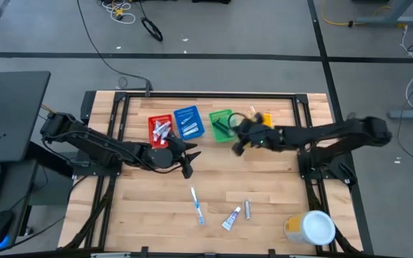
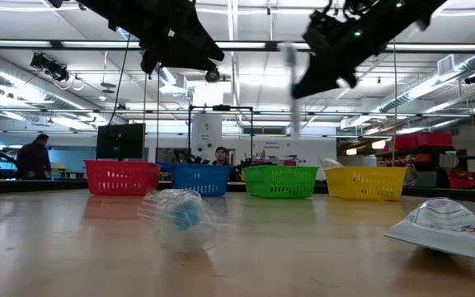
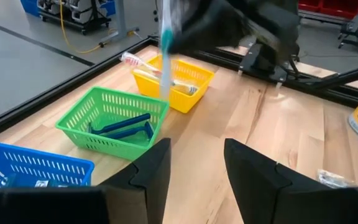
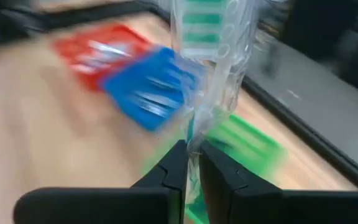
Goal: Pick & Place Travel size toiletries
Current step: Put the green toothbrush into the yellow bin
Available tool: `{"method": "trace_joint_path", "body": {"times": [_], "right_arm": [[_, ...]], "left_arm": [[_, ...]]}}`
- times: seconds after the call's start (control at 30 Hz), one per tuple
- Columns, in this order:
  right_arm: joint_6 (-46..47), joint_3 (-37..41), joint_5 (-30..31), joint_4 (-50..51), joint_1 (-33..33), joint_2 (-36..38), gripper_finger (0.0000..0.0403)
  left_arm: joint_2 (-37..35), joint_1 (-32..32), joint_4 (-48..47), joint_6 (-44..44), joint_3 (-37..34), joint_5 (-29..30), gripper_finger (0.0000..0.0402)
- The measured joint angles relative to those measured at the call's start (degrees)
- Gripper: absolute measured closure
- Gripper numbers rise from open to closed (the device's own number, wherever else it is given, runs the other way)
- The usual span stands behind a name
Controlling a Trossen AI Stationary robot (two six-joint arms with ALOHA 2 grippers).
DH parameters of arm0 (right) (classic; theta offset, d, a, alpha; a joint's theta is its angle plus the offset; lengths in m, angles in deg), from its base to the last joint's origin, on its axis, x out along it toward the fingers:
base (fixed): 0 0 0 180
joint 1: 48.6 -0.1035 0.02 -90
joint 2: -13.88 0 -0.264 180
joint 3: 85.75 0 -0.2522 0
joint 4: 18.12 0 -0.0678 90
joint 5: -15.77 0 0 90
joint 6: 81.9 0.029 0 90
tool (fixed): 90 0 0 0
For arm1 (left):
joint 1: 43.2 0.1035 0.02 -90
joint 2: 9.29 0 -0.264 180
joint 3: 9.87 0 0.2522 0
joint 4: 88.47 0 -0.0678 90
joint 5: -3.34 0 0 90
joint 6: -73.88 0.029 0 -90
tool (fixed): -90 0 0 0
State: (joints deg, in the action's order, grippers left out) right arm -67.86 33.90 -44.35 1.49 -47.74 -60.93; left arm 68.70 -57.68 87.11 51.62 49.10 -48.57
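Above the green bin [image 1: 221, 123], right gripper [image 4: 192, 163] clamps a wrapped toothbrush [image 4: 211, 56] (left gripper [image 3: 194, 163] released).

Robotics lab or workshop: exposed ceiling ducts [image 2: 23, 70], strip lights, floor cables [image 1: 131, 18], wooden table [image 1: 264, 179] in metal frame.

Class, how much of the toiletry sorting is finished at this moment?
Done: items lie in the red bin, blue bin, green bin and yellow bin. In hand: the right hand grips a wrapped toothbrush. Left: three items on the table, including another toothbrush.
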Motion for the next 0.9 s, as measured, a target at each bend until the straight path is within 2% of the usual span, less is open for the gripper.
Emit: {"method": "trace_joint_path", "body": {"times": [0.13,0.3,0.53,0.9], "right_arm": [[7.9,0.0,3.1,14.5,4.1,6.3,0.0364],[14.0,0.1,-0.3,24.2,10.9,7.1,0.0364],[14.3,3.7,-8.1,24.1,17.1,6.1,0.0364],[17.4,3.9,-18.0,28.7,21.8,6.1,0.0363]], "left_arm": [[0.0,0.0,0.1,-0.7,0.0,0.0,0.0248],[0.0,0.0,0.4,-1.1,0.0,0.0,0.0250],[0.0,0.0,0.5,-1.4,0.0,0.0,0.0250],[0.0,0.0,0.4,-1.0,0.0,-0.2,0.0250]]}}
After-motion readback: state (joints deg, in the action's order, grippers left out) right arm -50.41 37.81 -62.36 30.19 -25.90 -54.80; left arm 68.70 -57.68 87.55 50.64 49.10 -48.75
